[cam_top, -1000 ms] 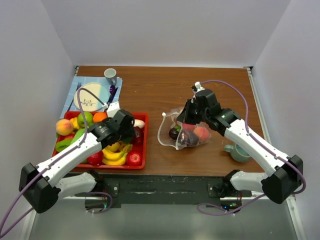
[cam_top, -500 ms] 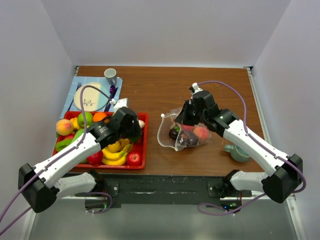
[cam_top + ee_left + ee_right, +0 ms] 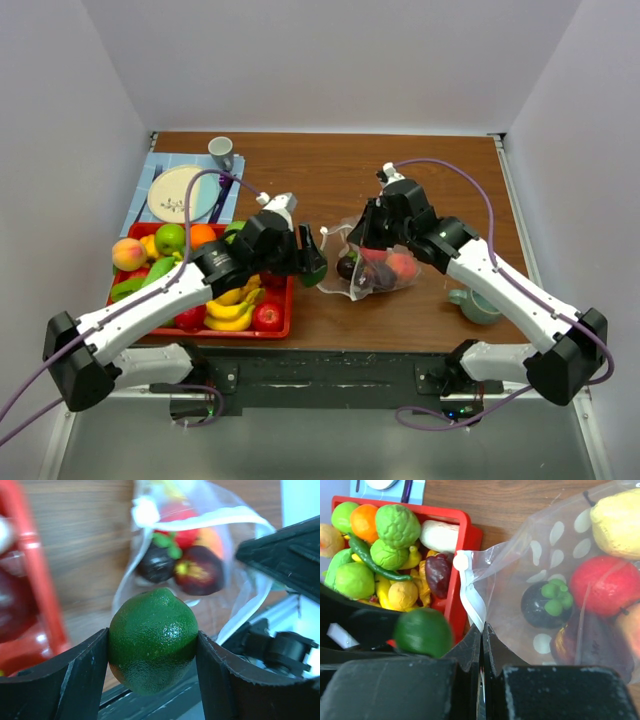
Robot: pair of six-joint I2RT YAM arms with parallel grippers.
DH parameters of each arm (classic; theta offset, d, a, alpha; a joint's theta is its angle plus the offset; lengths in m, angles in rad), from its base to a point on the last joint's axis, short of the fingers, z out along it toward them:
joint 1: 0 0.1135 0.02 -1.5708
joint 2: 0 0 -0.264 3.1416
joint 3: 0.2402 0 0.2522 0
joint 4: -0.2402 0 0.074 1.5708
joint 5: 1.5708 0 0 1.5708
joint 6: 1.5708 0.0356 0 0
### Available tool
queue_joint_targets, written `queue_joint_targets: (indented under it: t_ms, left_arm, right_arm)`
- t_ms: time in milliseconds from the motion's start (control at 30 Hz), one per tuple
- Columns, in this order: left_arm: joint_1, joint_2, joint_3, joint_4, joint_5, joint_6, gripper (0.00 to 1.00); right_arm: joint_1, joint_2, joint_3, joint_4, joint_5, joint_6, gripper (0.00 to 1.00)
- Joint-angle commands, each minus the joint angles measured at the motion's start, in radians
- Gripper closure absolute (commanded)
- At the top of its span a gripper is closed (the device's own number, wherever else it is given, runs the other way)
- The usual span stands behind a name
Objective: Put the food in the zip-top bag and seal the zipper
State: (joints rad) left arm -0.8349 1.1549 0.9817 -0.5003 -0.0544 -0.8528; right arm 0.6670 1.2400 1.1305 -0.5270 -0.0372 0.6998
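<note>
Left hand [image 3: 152,647] is part-open, its two dark fingers pressed against either side of a green lime [image 3: 152,640], which sits squarely between them and clear of the bench [image 3: 330,180]. A second ago this hand was down among the fruit in the red tray [image 3: 292,310]. It has since swung to its right, past the tray's right rim, and now hangs in the gap between tray and bag [image 3: 385,270]. In the wrist view the bag's mouth lies straight ahead of the lime, with the pale zipper strip [image 3: 210,517] arching over it.

Right hand [image 3: 481,640] has hardly moved in that time. Its fingers are closed tight together and seem to pinch the bag's near edge, just under the white zipper strip, holding the mouth up towards the tray. Through the dotted plastic a dark purple fruit [image 3: 545,605], a red fruit [image 3: 607,585] and a yellow one are already inside.

So the pick is done and the carry is under way: the lime is out of the tray but not yet in the bag. It looks much smaller than the opening, but the floppy rim may fold or snag as it goes in. More fruit is left in the tray, and the zipper is unsealed.
</note>
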Motion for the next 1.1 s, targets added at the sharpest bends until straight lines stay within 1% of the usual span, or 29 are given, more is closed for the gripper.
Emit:
queue_joint_targets:
  t_ms: [0,100,133,200,233,300,333,367,433,500,600,800,867,967,1033,1067]
  left_arm:
    - [-0.012,0.066,0.034,0.189,0.119,-0.026,0.9]
    - [-0.02,0.146,0.078,0.256,0.14,-0.041,0.9]
    - [-0.021,0.193,0.109,0.262,0.14,-0.048,0.88]
    - [-0.026,0.238,0.136,0.276,0.146,-0.06,0.84]
    - [-0.03,0.267,0.153,0.288,0.143,-0.06,0.7]
    - [-0.041,0.287,0.173,0.298,0.134,-0.058,0.51]
    - [-0.044,0.302,0.193,0.298,0.133,-0.052,0.33]
    - [-0.047,0.307,0.199,0.295,0.133,-0.043,0.25]
    - [-0.052,0.307,0.206,0.296,0.128,-0.035,0.14]
    - [-0.055,0.299,0.206,0.295,0.13,-0.028,0.06]
    - [-0.055,0.278,0.203,0.287,0.134,-0.006,0.03]
    - [-0.056,0.218,0.195,0.253,0.133,0.024,0.02]
    - [-0.056,0.2,0.19,0.224,0.117,0.032,0.03]
    - [-0.056,0.143,0.173,0.172,0.076,0.041,0.09]
    - [-0.056,0.086,0.161,0.114,0.048,0.05,0.15]
    - [-0.056,0.048,0.158,0.092,-0.008,0.055,0.16]
  right_arm:
    - [0.037,-0.016,0.077,-0.021,0.036,0.021,1.0]
    - [0.04,-0.046,0.086,-0.042,0.036,0.029,1.0]
    - [0.04,-0.059,0.089,-0.051,0.075,0.035,1.0]
    - [0.039,-0.091,0.101,-0.083,0.115,0.038,1.0]
    - [0.04,-0.099,0.116,-0.096,0.134,0.043,1.0]
    - [0.04,-0.117,0.127,-0.133,0.154,0.041,1.0]
    - [0.039,-0.119,0.138,-0.142,0.161,0.04,1.0]
    - [0.04,-0.125,0.14,-0.152,0.166,0.04,1.0]
    - [0.039,-0.125,0.146,-0.16,0.171,0.04,1.0]
    - [0.039,-0.123,0.146,-0.159,0.169,0.04,1.0]
    - [0.039,-0.113,0.143,-0.153,0.168,0.037,1.0]
    - [0.039,-0.088,0.143,-0.137,0.163,0.035,1.0]
    - [0.039,-0.085,0.146,-0.133,0.163,0.035,1.0]
    - [0.039,-0.083,0.147,-0.131,0.168,0.03,1.0]
    - [0.039,-0.08,0.146,-0.131,0.171,0.029,1.0]
    - [0.039,-0.082,0.144,-0.13,0.171,0.027,1.0]
